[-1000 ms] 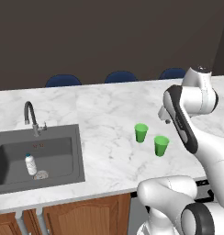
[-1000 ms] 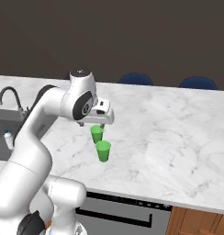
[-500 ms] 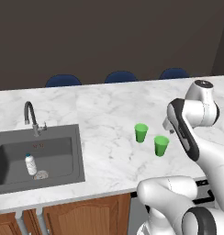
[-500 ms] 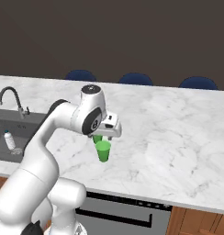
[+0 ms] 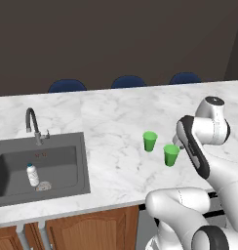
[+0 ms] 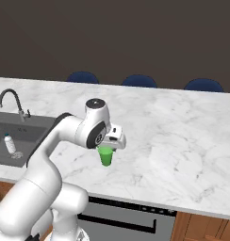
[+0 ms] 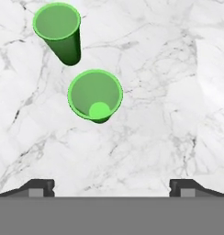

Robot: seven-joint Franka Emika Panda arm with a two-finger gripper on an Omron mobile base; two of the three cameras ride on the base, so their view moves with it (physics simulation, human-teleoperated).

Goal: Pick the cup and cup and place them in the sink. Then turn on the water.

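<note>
Wide open and holding nothing, the gripper [image 7: 112, 186] hangs over the white worktop [image 5: 111, 122], pointing down at the two green cups. Its two dark fingertips [image 7: 38, 187] stand far apart at the bottom of the hand view. Since a second ago the hand has come lower and closer to the cups. The cups have not moved.

The near cup [image 7: 95, 95] sits just ahead of the gripper. You can look right down into it and see its round bottom. It stands upright, mouth up, wide at the top and thin at the bottom. The far cup [image 7: 58, 32] stands upright too, a little way behind it. The two cups are near each other but do not touch.

From the left base view, both cups [image 5: 149, 141] [image 5: 171, 155] stand on the worktop, well apart from the sink [image 5: 82, 166]. A small white bottle [image 5: 31, 175] lies inside the sink. The dark tap [image 5: 32, 124] curves up behind it.
</note>
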